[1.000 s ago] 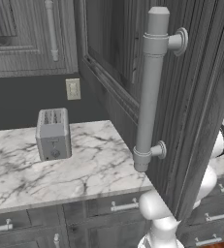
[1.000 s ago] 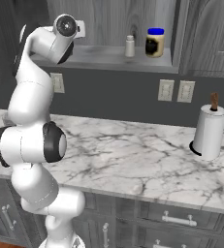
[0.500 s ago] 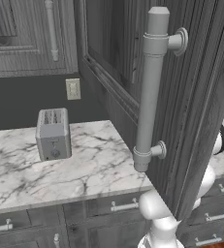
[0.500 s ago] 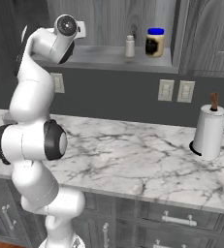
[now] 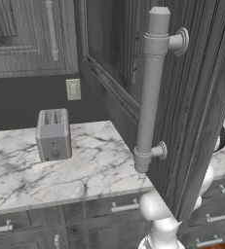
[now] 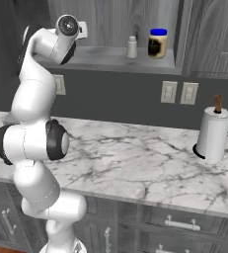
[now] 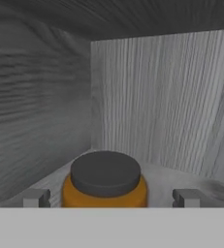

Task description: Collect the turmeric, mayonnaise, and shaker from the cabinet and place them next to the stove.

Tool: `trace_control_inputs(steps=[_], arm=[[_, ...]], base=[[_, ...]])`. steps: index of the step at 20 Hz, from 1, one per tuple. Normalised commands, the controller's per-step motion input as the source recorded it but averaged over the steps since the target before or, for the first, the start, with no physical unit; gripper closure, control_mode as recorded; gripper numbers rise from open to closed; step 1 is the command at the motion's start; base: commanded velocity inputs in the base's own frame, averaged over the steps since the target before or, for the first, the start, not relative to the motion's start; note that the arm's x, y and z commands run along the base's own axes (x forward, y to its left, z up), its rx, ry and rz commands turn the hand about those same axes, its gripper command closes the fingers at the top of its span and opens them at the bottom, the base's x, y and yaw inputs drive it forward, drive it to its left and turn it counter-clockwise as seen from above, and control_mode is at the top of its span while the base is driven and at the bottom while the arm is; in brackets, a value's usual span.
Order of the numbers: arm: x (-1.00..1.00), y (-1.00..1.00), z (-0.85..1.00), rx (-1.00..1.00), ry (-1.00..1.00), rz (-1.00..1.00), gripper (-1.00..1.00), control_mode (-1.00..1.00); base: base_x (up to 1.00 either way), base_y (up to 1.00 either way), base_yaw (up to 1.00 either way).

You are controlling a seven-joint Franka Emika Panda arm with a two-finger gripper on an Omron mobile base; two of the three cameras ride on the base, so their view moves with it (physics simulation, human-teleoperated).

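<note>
Inside cabinet [image 7: 147, 97], orange turmeric [image 7: 104, 186], dark lid, seemingly between open hand [image 7: 111, 197]

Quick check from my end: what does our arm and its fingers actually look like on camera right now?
The arm is glossy white, built of rounded, tube-like segments with dark grey to black bands at the joints and a round dark cap with a pale centre near the wrist. No loose cables or markings show. In the hand view the two fingers are small, blocky grey tips.
</note>
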Motion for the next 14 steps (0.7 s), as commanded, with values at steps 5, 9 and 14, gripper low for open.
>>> trace_control_inputs(steps=[5,9,14], arm=[[0.03,0.1,0.0,0.0,0.0,0.0,-1.0,-1.0],[0.01,0.1,0.0,0.0,0.0,0.0,-1.0,-1.0],[0.02,0.03,0.0,0.0,0.0,0.01,-1.0,-1.0]], base=[[0.0,0.0,0.0],[0.0,0.0,0.0],[0.0,0.0,0.0]])
